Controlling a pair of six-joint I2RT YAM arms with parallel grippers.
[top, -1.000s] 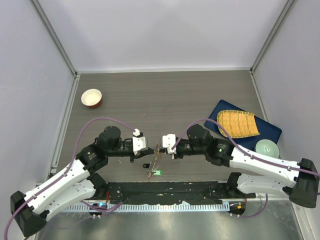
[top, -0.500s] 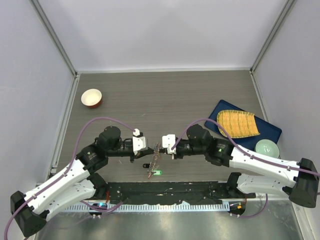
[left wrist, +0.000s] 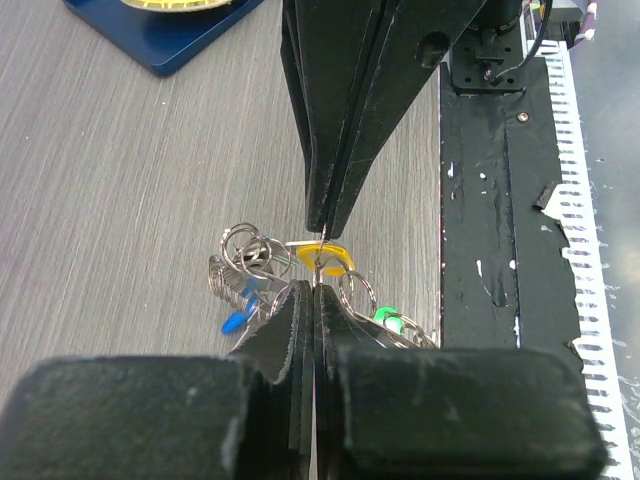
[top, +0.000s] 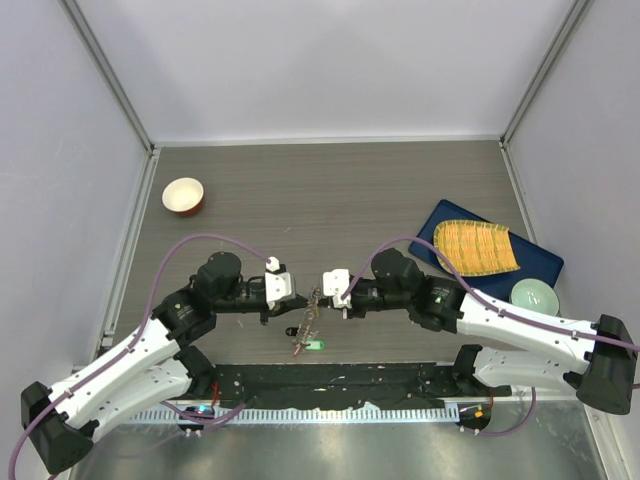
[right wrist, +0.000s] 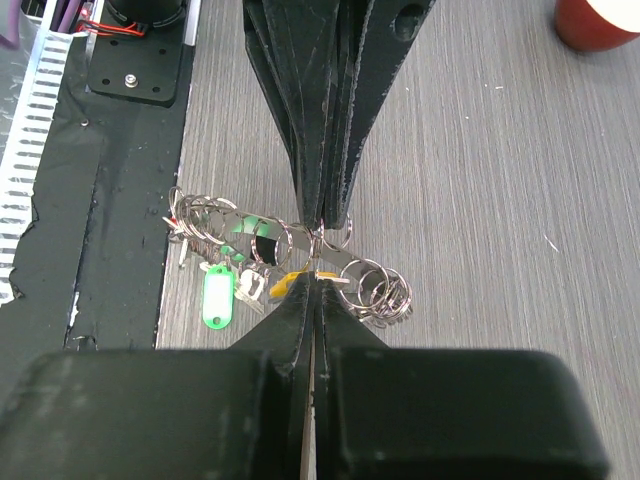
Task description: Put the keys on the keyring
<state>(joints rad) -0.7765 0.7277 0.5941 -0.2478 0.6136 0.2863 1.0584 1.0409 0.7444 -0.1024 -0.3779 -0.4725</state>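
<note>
grey woodgrain table (top: 350, 190), tangled silver keys (right wrist: 245, 240)

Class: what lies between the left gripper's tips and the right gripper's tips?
The keys, a bunch with small rings and a yellow tag, pinched by the left gripper and right gripper tip to tip; clearest in the left wrist view.

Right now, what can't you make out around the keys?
- Top view: the key bunch is too small to count keys. The left gripper and right gripper cover its upper end.
- Wrist views: what the shut grippers pinch is hidden by their own tips.
- Left wrist view: blue tray cut off by the top edge.
- Right wrist view: red bowl cut off at the corner.
</note>
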